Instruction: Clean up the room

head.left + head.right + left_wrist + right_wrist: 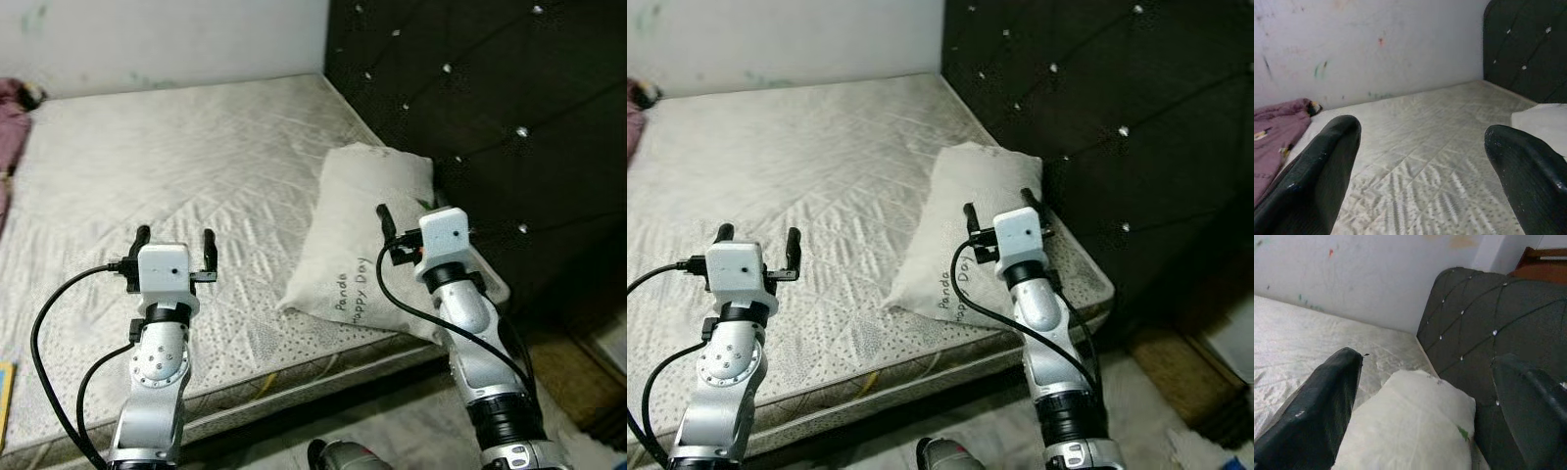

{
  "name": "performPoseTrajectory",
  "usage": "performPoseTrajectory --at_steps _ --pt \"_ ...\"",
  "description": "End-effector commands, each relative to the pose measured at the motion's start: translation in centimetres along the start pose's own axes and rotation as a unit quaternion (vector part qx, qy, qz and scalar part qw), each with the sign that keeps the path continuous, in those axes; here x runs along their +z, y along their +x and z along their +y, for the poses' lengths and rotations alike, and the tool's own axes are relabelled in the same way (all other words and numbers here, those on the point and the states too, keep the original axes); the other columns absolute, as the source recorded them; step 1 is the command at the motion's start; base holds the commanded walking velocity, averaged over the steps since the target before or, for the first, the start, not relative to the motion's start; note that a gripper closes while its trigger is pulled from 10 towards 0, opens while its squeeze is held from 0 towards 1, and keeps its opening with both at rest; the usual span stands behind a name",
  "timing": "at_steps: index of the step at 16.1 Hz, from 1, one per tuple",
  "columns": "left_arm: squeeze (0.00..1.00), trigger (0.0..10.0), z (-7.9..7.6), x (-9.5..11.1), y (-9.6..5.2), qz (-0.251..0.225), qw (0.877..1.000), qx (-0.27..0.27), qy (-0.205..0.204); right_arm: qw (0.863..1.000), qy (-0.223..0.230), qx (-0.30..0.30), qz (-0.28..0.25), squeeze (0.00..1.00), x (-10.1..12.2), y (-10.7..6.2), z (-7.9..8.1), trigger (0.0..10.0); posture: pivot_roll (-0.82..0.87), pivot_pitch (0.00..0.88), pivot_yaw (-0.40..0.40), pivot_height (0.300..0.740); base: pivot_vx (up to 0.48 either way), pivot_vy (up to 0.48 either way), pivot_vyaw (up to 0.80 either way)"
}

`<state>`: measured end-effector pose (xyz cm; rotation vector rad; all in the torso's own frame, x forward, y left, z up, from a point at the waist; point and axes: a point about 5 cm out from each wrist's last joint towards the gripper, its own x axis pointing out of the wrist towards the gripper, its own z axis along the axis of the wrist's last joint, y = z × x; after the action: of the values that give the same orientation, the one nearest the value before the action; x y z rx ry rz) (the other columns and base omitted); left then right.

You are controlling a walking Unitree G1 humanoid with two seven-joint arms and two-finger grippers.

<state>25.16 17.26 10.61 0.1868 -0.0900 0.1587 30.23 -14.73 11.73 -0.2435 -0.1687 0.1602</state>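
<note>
Both claws wide apart, empty: left claw (176,247) above mattress (176,166), right claw (1002,217) above pillow (950,240).

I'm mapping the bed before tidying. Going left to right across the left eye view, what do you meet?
Purple cloth → left pincer → bare mattress → white pillow → right pincer → dark tufted headboard.

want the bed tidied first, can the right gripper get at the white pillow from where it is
Probably yes. The right gripper is open and hovers well above the white pillow, which lies on the mattress by the headboard, with nothing between them.
</note>
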Motion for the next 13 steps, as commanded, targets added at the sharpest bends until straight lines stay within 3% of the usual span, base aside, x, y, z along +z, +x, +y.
performPoseTrajectory --at_steps 1,2,7,13 --pt "0.00 10.0 0.5 -0.5 0.0 0.016 1.000 0.001 -0.020 1.000 0.011 0.002 -0.004 0.00 0.2 0.2 0.5 10.0 -0.01 0.000 -0.001 0.740 0.000 0.000 0.00" --pt "0.00 10.0 0.6 -1.1 -0.2 0.028 0.998 -0.002 -0.047 1.000 0.020 0.002 0.000 0.00 0.0 0.2 0.8 10.0 -0.01 0.000 -0.003 0.740 0.000 0.000 0.00" --pt "0.00 10.0 0.4 -0.3 -0.3 0.012 1.000 0.027 -0.010 1.000 0.020 0.008 -0.001 0.00 0.0 -0.2 1.1 10.0 -0.01 0.000 -0.008 0.740 0.000 0.000 0.00" --pt "0.00 10.0 -0.4 0.3 -0.5 0.000 1.000 0.003 -0.023 1.000 0.021 0.008 -0.001 0.00 0.1 -0.4 0.9 10.0 -0.02 0.000 -0.008 0.740 0.000 0.000 0.00"
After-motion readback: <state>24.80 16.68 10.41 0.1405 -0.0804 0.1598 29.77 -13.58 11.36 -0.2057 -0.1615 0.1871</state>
